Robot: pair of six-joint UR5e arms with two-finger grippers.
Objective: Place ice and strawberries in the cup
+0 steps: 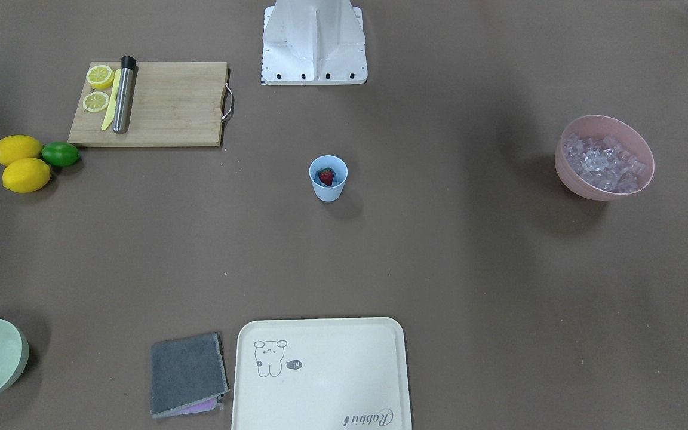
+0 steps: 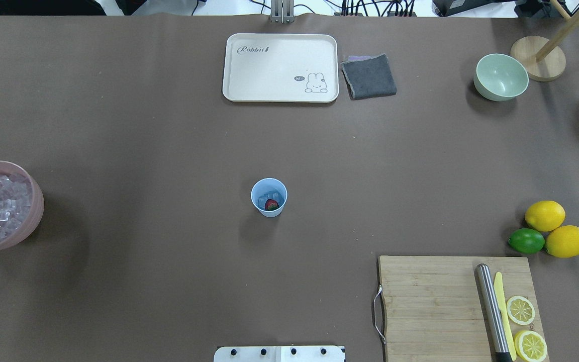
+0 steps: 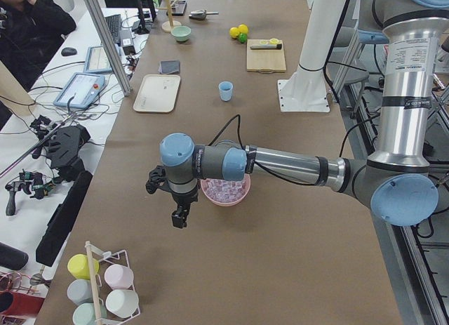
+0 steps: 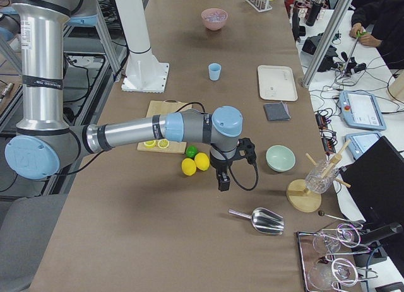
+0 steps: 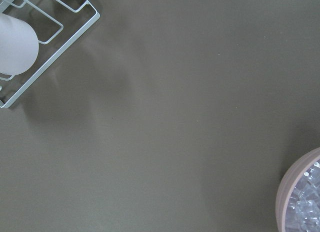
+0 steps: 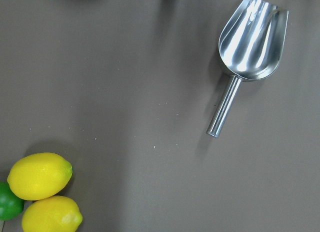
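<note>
Strawberry [image 1: 326, 175] is seen inside cup [image 1: 328, 192] mid-table [image 1: 439, 269], with ice [image 2: 268, 196] cubes beside it; task is judged essentially done. Left claw [image 3: 179, 217] and right claw [image 4: 223, 181] are hung at table ends, well apart from cup. Opening cannot be told.

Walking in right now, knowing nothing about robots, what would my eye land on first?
Probably the light-blue cup alone at the table's middle, with a red strawberry and some ice inside. Next come the pink bowl heaped with ice cubes at one end, and the bright lemons and lime by the cutting board at the other. The left arm and right arm stretch out over those ends.
</note>
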